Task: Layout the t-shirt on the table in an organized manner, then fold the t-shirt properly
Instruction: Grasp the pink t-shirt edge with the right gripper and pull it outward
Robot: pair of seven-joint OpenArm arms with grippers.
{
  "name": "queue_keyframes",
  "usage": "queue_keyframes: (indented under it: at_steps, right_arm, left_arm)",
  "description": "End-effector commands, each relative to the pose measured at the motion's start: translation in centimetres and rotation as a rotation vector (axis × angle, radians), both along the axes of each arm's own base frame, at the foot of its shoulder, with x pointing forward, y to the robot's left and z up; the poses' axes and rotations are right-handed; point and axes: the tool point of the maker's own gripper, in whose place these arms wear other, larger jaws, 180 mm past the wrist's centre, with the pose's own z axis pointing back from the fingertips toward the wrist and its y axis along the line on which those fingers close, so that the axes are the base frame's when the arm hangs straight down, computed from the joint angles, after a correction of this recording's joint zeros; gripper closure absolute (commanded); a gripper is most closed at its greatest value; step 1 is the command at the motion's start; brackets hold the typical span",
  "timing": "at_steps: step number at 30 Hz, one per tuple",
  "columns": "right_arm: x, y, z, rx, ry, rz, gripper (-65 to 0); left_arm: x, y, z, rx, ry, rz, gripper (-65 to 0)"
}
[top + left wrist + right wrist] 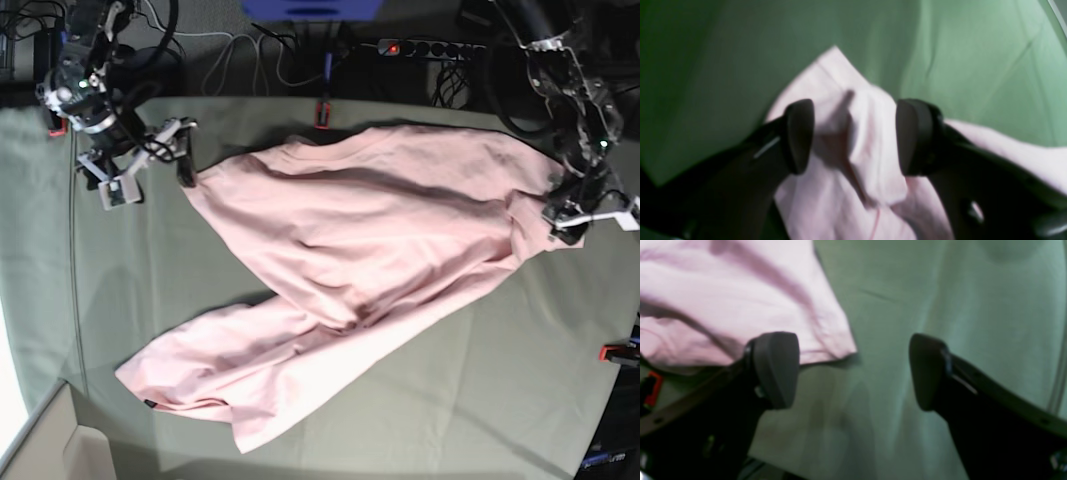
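Dark padded fingers [800,135] of the left gripper [855,136] filled the front of the left wrist view, spread apart with a raised fold of pink cloth standing between them; whether either pad touched it could not be told through the blur. Across the table [480,400], the t-shirt [350,260] lay rumpled and plain side up, running diagonally from the far right corner toward the near left, no lettering showing. Its right-hand sleeve sat under the left gripper [570,215], whose arm reached down from the far right. At the far left, the right gripper [170,150] hung tilted beside the shirt's upper corner, its 2 fingers [776,368] wide apart over bare cloth, the shirt's hem just behind 1 pad. A red clamp [612,352] sat at the right edge.
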Motion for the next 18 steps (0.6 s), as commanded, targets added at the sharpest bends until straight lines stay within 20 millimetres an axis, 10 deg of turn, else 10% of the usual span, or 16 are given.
queue_keyframes:
  at_steps: [1,18]
  right_arm:
    - [0.8,0.6,0.8,0.02,-0.043,0.011,-52.4]
    - [3.3,2.6,-4.0,0.135,0.061,0.01,-52.2]
  left_arm:
    - [1.5,1.1,2.9,0.055,-0.077,0.001,-38.5]
    - [3.6,0.6,5.8,0.069,-0.163,-0.004,-38.5]
